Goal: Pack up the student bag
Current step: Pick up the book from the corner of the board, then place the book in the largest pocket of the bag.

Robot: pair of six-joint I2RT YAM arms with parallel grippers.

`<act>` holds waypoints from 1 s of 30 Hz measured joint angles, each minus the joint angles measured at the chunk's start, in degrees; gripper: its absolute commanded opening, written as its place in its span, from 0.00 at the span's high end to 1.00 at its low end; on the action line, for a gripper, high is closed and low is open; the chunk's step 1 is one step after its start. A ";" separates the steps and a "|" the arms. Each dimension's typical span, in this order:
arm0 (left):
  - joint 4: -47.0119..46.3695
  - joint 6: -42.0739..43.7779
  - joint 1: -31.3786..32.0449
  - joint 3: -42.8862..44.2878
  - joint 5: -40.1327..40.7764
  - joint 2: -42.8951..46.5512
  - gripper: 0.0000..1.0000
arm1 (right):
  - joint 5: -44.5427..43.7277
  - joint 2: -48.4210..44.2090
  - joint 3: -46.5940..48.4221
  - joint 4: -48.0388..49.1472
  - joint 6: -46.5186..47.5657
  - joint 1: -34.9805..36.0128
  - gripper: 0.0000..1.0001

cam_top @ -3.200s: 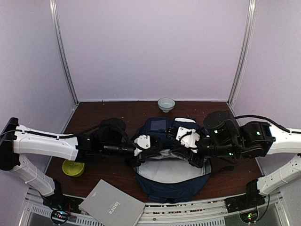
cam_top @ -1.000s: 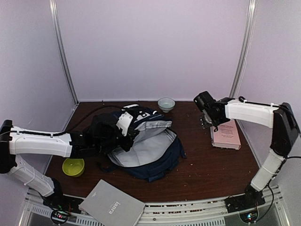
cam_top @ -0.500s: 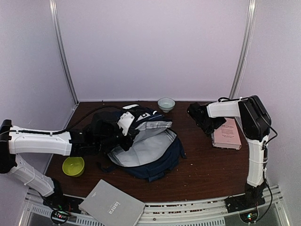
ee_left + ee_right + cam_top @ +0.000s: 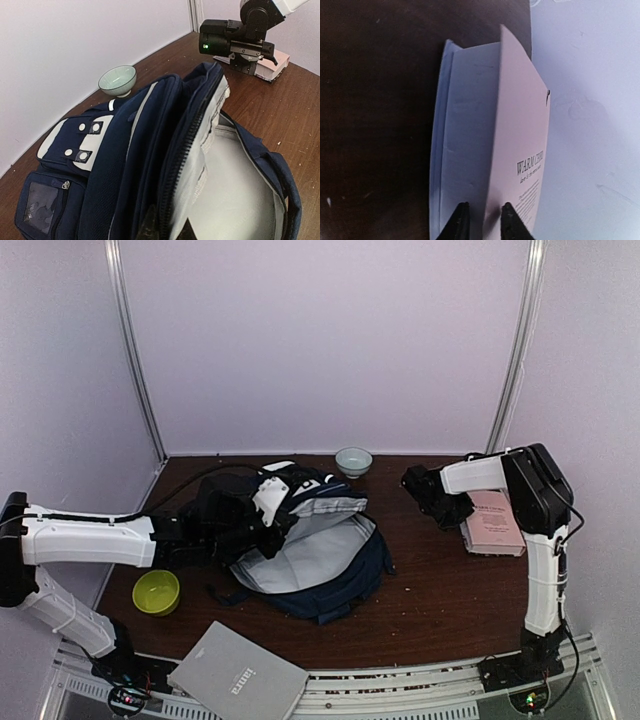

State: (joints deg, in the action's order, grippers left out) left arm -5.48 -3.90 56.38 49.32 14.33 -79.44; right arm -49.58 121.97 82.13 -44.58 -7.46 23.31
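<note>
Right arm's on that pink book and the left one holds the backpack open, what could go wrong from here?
One: the right gripper seems to straddle only one edge of the pink book, so the pages may swing open or the book may slip out. Two: the left gripper holds just one edge of the student bag, and the opening looks narrow there, so the book could catch on it.
</note>
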 measured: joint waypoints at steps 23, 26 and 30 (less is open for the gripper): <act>1.03 2.91 -1.60 -0.09 0.28 2.73 1.00 | 22.82 -38.47 -7.30 -1.01 -0.22 1.38 1.00; 1.75 4.09 -2.27 -0.09 0.63 3.67 1.00 | 33.70 -46.34 -9.79 -0.81 0.50 1.79 1.00; 3.65 5.20 -4.00 0.50 0.83 4.68 1.00 | 50.58 -54.75 -13.53 -1.01 2.29 3.30 1.00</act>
State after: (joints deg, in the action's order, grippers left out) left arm -1.83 1.30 52.38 49.82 15.16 -74.76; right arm 0.99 67.22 68.60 -45.58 -5.17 26.61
